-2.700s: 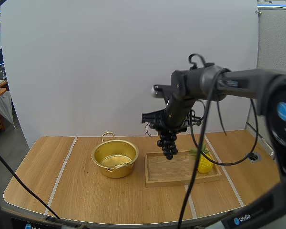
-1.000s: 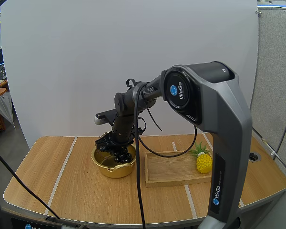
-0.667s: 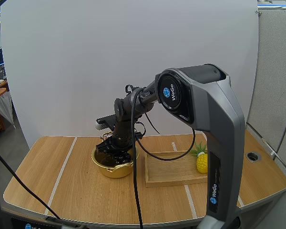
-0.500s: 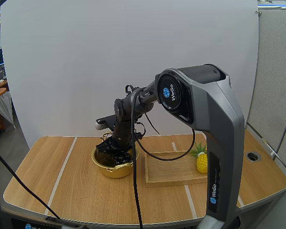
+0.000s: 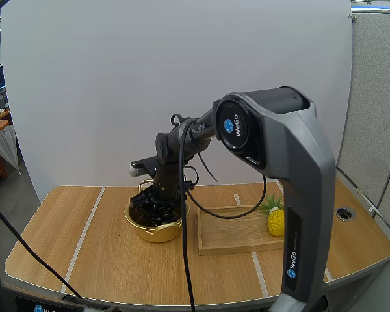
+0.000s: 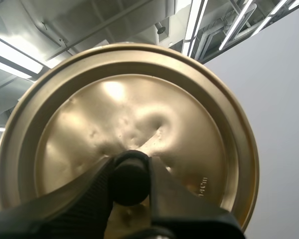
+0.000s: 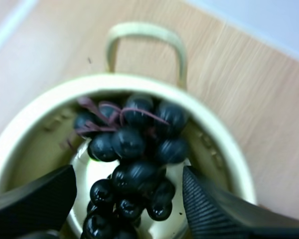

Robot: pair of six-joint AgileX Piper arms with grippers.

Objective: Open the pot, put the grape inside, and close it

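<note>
The dark grape bunch (image 7: 132, 164) lies in the gold metal pot (image 7: 50, 103) directly under the spread right hand (image 7: 129, 178); the left hand (image 6: 131, 172) clamps the round gold lid (image 6: 189, 124).

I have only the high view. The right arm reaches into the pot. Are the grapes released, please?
Observer: In the right wrist view the right jaws stand apart, one on each side of the grapes, not pinching them.
Operator: Are the grapes inside the pot?
Observer: Yes, the bunch is inside the rim of the pot.
Operator: Where is the lid?
Observer: The left jaws pinch the black knob of the lid, which is held off the pot.
</note>
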